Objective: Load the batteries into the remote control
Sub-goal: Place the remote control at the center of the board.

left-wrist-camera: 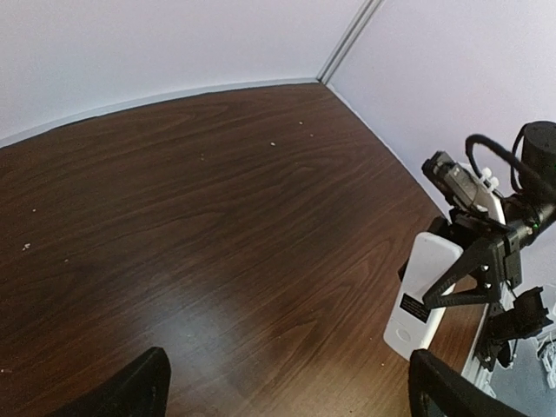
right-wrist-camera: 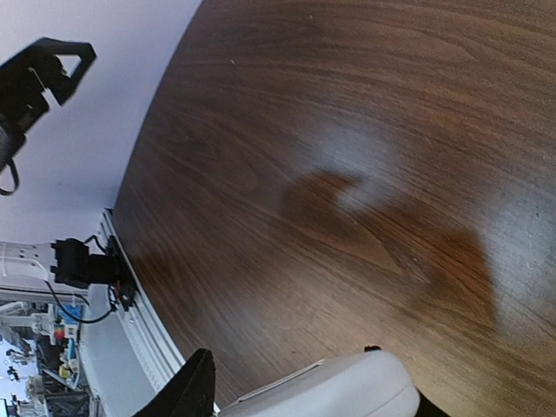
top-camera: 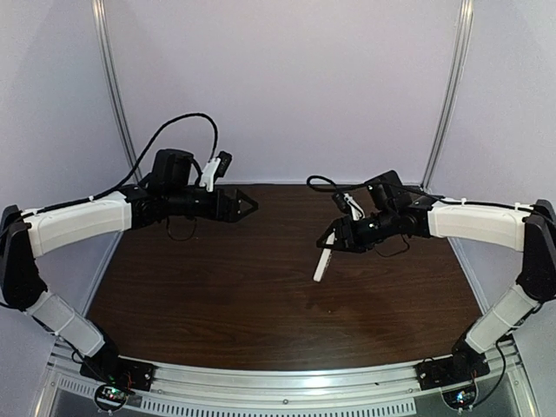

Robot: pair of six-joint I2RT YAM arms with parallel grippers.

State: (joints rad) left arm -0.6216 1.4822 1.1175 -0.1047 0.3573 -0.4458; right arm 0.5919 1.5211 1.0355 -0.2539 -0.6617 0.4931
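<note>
Above table (top-camera: 261, 304), right tool (top-camera: 330, 240) clamps remote control (top-camera: 323, 263), left tool (top-camera: 247, 204) gaping

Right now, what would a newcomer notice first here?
The white remote hanging end-down over the middle-right of the dark table, pinched at its top by the right gripper. Opposite, the left gripper hangs open and empty over the far left. No batteries in sight.

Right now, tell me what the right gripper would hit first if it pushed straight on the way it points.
Bare table, most likely: the right gripper angles down at it, and the remote control it holds would touch first. Height is unclear.
</note>
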